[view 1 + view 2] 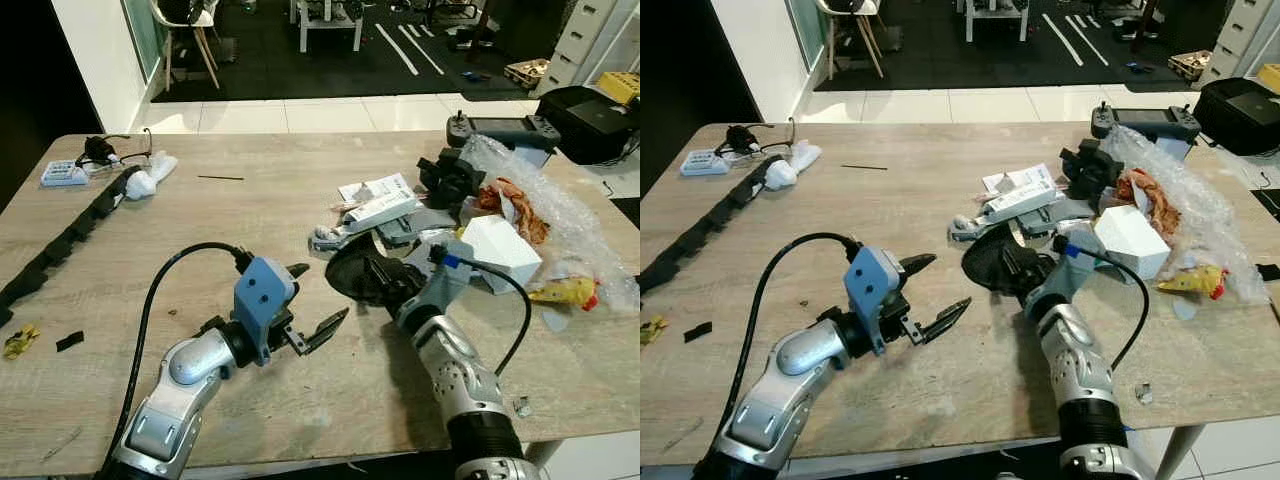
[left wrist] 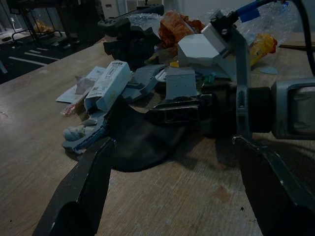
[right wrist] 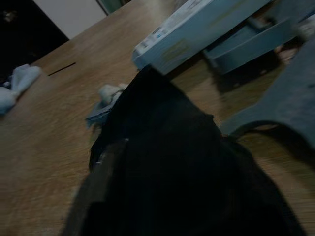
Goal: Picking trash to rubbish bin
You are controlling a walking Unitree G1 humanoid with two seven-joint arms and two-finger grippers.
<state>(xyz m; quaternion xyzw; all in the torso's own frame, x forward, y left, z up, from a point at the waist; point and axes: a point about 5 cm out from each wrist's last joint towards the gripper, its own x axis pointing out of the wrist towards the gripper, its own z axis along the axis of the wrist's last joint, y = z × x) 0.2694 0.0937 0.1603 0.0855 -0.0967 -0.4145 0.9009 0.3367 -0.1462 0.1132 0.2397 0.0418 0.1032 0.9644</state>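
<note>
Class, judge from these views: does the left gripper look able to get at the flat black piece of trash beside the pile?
Probably yes: the left gripper, open, faces the flat black piece across bare tabletop, though the right gripper is already on it.

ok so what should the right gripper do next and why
Probably close on the black scrap and lift it. The right gripper is already buried in that scrap at the edge of the trash pile, while the left gripper hovers open beside it over the table, holding nothing.

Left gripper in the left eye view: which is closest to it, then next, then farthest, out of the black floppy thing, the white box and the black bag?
From the left gripper:
1. Black floppy thing, just right.
2. White box, farther right.
3. Black bag, far right corner.
</note>
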